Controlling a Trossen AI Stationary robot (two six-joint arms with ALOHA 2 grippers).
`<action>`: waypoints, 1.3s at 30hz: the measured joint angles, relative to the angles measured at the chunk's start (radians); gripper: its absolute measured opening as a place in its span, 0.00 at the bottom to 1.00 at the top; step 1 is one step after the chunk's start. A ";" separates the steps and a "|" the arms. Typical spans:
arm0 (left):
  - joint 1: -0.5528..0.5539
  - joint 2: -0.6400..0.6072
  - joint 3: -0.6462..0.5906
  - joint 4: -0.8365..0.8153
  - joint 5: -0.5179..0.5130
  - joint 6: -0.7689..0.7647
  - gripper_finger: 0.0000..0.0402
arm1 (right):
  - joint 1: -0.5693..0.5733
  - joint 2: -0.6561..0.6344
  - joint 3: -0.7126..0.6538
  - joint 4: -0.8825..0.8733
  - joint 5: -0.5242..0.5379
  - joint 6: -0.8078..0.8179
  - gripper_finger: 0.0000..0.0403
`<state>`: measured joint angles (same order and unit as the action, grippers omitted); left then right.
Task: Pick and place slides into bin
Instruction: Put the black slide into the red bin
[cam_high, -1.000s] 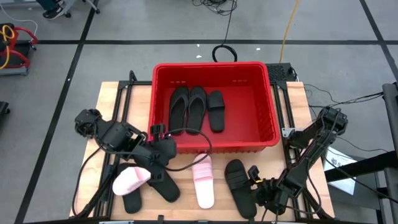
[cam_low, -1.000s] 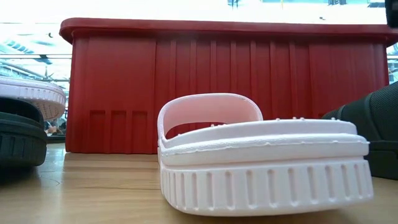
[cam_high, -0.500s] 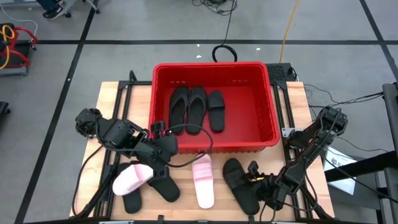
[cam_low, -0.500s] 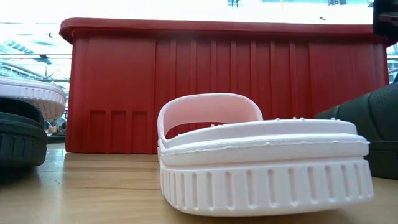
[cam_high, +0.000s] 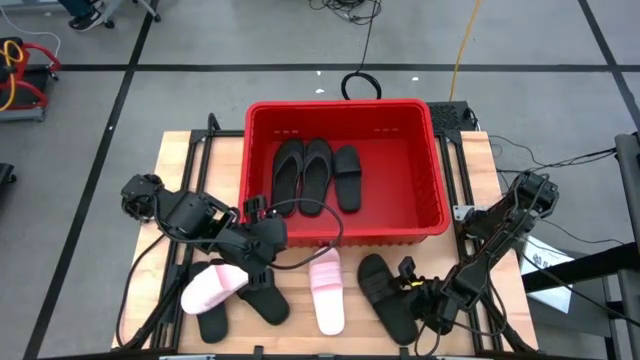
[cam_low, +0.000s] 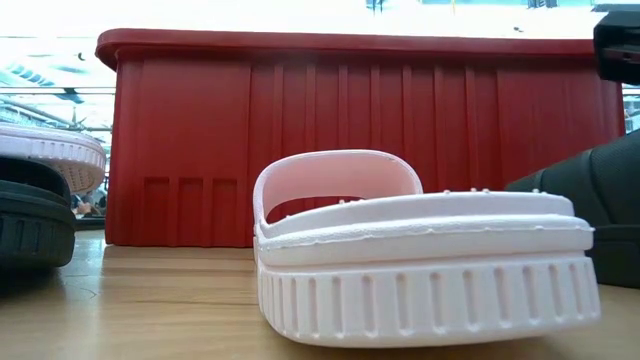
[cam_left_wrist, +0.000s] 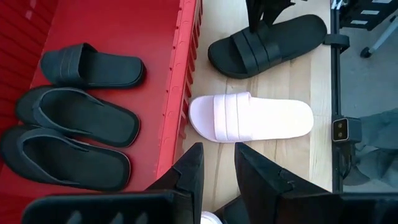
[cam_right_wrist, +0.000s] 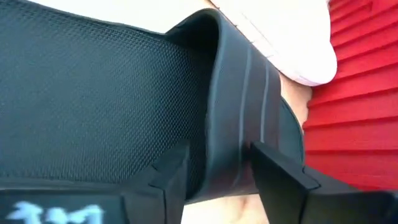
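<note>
High view: we see the red bin (cam_high: 430, 170) at the table's far middle with three black slides (cam_high: 315, 177) lying flat inside, toward its left. In front of it on the wood: a pink slide (cam_high: 326, 290) at centre, a black slide (cam_high: 384, 296) just right of it, another pink slide (cam_high: 209, 290) on the left overlapping two more black ones (cam_high: 262, 300). Left gripper (cam_high: 262, 270) sits over that left cluster; right gripper (cam_high: 418, 291) is at the right black slide's edge.

Low view: centre pink slide (cam_low: 420, 262) fills the foreground, bin wall (cam_low: 350, 140) behind it, black slide (cam_low: 590, 195) at right.

Left wrist view: left fingers (cam_left_wrist: 186, 177) stand apart with nothing between them, above bare wood near the bin's wall (cam_left_wrist: 180, 81).

Right wrist view: right fingers (cam_right_wrist: 171, 171) are spread either side of the black slide's strap (cam_right_wrist: 239, 93); we can't tell if they're touching it.
</note>
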<state>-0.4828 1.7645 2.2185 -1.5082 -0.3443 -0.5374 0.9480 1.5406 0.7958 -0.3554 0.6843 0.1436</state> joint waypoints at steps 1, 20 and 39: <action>0.000 0.000 0.000 0.000 0.001 -0.004 0.22 | -0.002 0.000 0.000 0.000 0.000 0.001 0.37; 0.011 0.000 0.000 0.019 0.003 -0.032 0.22 | -0.007 0.000 -0.002 0.000 0.115 0.119 0.01; 0.010 0.000 0.000 0.018 0.006 -0.002 0.22 | 0.014 -0.101 -0.001 -0.154 -0.066 0.345 0.00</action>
<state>-0.4732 1.7641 2.2185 -1.4902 -0.3378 -0.5397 0.9617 1.4393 0.7947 -0.5090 0.6184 0.4891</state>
